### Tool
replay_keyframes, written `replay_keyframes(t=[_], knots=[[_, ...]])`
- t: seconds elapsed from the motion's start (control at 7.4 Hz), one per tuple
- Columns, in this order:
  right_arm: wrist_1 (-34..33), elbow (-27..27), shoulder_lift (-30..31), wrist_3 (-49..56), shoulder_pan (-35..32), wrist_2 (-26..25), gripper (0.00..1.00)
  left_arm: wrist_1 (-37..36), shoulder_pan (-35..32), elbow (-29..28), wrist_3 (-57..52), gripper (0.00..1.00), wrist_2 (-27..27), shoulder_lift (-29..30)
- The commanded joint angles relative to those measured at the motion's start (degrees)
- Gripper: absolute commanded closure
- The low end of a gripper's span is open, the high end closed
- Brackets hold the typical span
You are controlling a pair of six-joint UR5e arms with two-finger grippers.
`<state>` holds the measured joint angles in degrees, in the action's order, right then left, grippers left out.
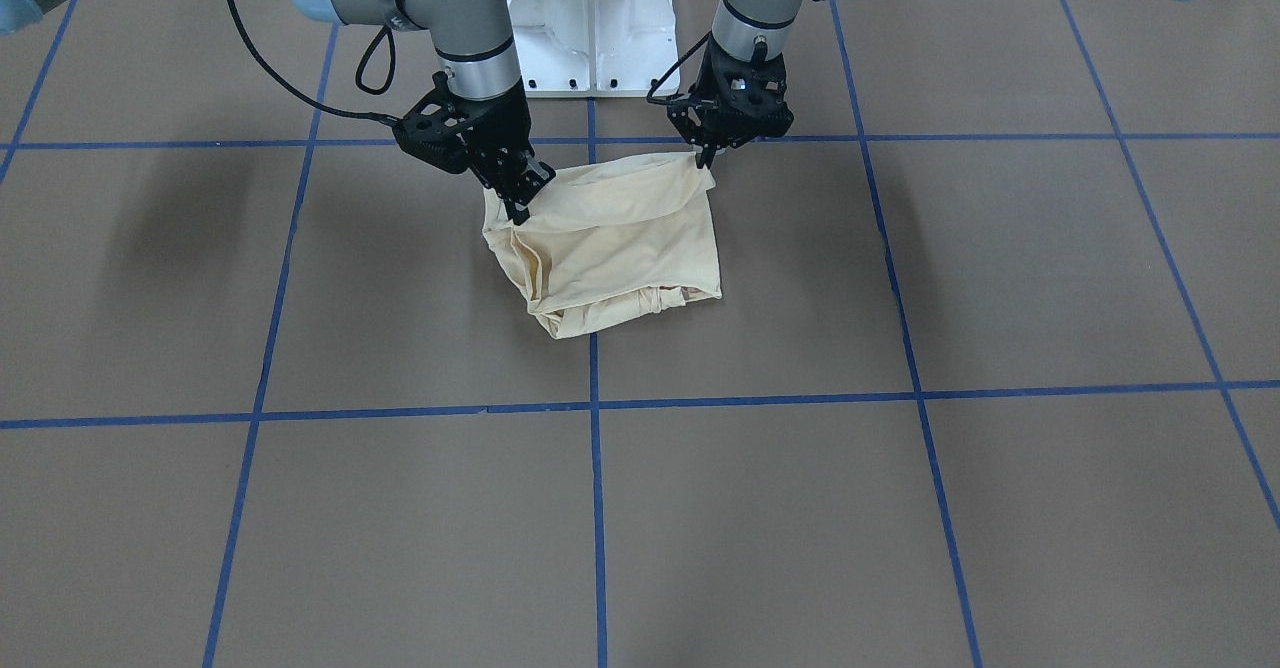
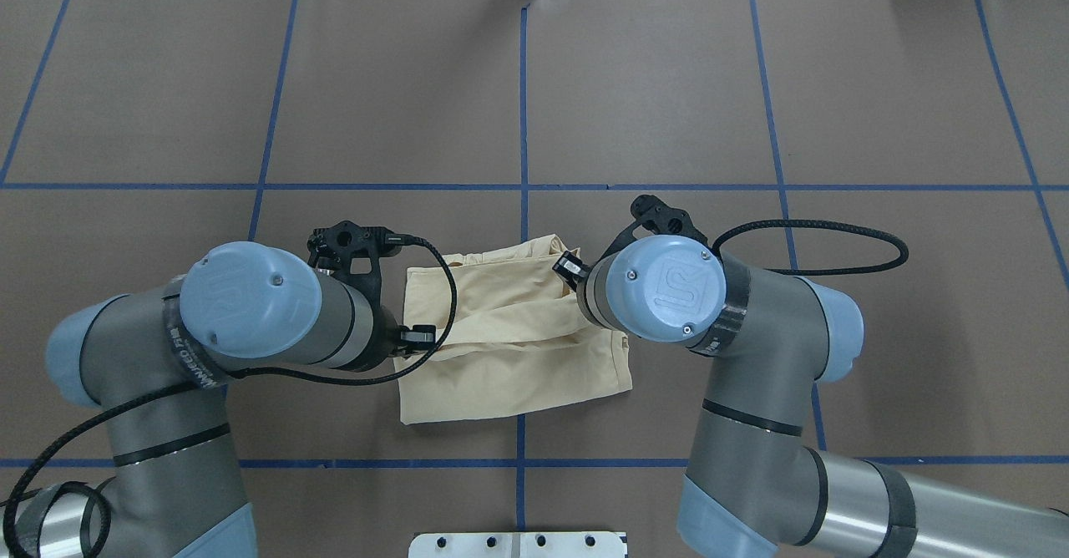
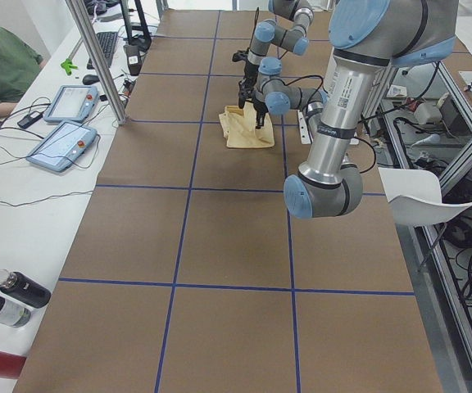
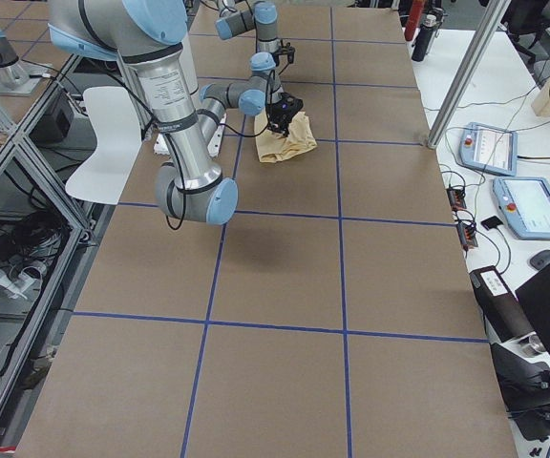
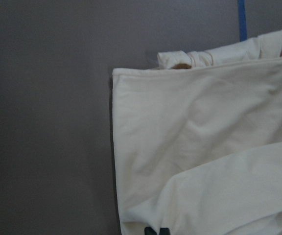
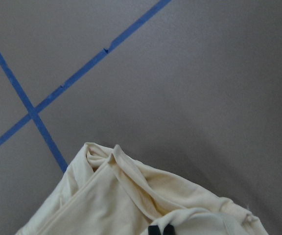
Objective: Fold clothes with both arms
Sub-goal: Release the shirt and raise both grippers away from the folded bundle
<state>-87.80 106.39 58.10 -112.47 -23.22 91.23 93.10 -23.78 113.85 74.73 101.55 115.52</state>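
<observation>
The brown table [image 1: 900,528], marked into large squares by blue tape lines [image 1: 597,508], fills most of every view. The 2 arms reach in from the robot's side, the left arm [image 2: 150,408] and the right arm [image 2: 752,391], both bent so that their wrists point down over the middle of the table. The white pedestal base [image 1: 590,28] stands between them at the table's edge. Just in front of it the cream-yellow T-shirt [image 1: 620,248] lies as a folded, roughly square bundle across the centre tape line, its plain side showing. The far layers rest flat on the table, with a rolled edge along the side away from the robot. The edge nearest the robot is raised and sags a little between the 2 grippers. The left gripper [image 1: 706,156] has its fingers pressed together on 1 corner of that edge. The right gripper [image 1: 520,206] has its fingers pinched on the other corner. In each wrist view the dark fingertips [image 5: 152,231] [image 6: 154,229] sit together at the bottom edge with cloth bunched around them.
</observation>
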Motion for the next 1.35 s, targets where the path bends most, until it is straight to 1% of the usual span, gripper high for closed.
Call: replay_keyframes(t=[0.0, 0.14, 0.27, 0.54, 0.68, 0.81, 0.95, 1.08, 1.22], knots=[[0.3, -1.6, -0.9, 2.4, -2.2, 0.0, 1.00, 1.5, -2.0, -3.3, -0.3, 1.00, -0.7, 1.5], [0.4, -2.4, -1.4, 2.6, -2.6, 0.0, 1.00, 2.7, -2.6, -4.8, -0.4, 1.00, -0.8, 1.6], [0.6, -5.3, -3.6, 2.7, -3.2, 0.0, 1.00, 3.5, -3.3, -6.3, -0.4, 1.00, -0.8, 2.1], [3.9, -10.4, -6.3, 3.6, -5.1, 0.1, 1.00, 4.0, -3.9, -7.2, -2.3, 1.00, -0.7, 2.1], [4.7, -12.5, -6.6, 4.7, -5.9, 0.2, 0.67, 4.0, -4.5, -7.5, -4.1, 0.90, -0.7, 2.0], [4.7, -13.7, -7.7, 10.2, -7.1, 0.9, 0.05, 6.0, -5.1, -8.7, -4.7, 0.01, -0.7, 2.0], [4.7, -13.9, -8.0, 11.0, -8.8, 3.9, 0.00, 8.4, -6.8, -9.7, -6.1, 0.00, -0.4, 2.0], [4.2, -13.8, -8.5, 11.6, -11.2, 10.0, 0.00, 8.5, -9.1, -9.6, -12.4, 0.00, 0.7, 2.0], [3.8, -13.6, -9.2, 11.9, -11.6, 12.0, 0.00, 8.4, -12.4, -9.6, -18.8, 0.00, 5.3, 1.6]])
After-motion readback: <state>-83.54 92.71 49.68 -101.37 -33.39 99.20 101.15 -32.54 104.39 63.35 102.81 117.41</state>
